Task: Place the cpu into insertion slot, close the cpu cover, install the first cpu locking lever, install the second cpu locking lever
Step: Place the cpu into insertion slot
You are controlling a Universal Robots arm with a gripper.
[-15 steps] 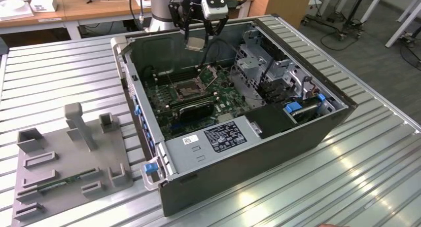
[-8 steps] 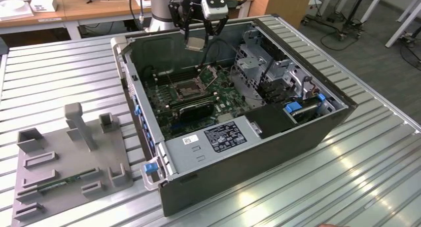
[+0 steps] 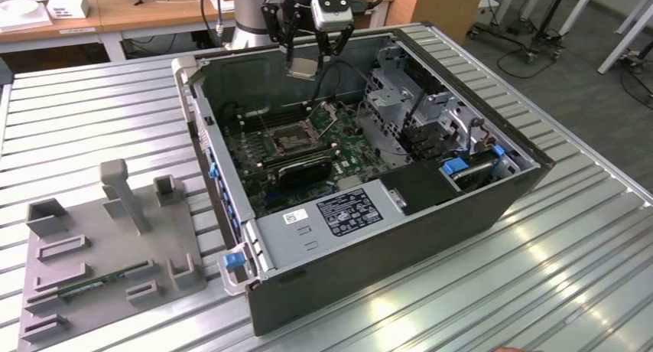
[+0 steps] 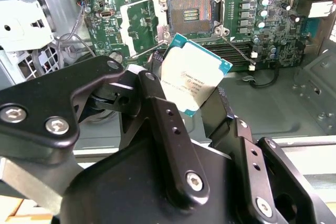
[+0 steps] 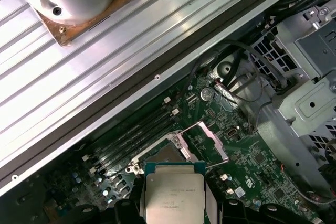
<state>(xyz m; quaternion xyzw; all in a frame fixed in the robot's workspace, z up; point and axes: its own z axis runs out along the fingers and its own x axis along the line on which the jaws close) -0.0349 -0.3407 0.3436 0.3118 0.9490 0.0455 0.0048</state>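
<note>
**Gripper** (image 3: 304, 60): fingers clenched on the cpu (image 3: 301, 69), grasping it by two opposite edges. The chip is held tilted in the air over the open computer case (image 3: 408, 245), near the case edge closest to the arm's base.

**Insertion slot** (image 3: 290, 141): on the motherboard (image 3: 352, 149), dark pin grid exposed, below and apart from the chip.

**Cpu cover** (image 3: 324, 116): swung up, standing open at the slot's edge.

**Case:** stands on the ribbed metal table (image 3: 571, 291). A grey fixture tray (image 3: 102, 245) lies beside it, toward the exterior view's left.

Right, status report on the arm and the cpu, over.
End effector shut on cpu, held above the motherboard. Insertion slot uncovered, cpu cover swung open. Nothing blocking the slot.
</note>
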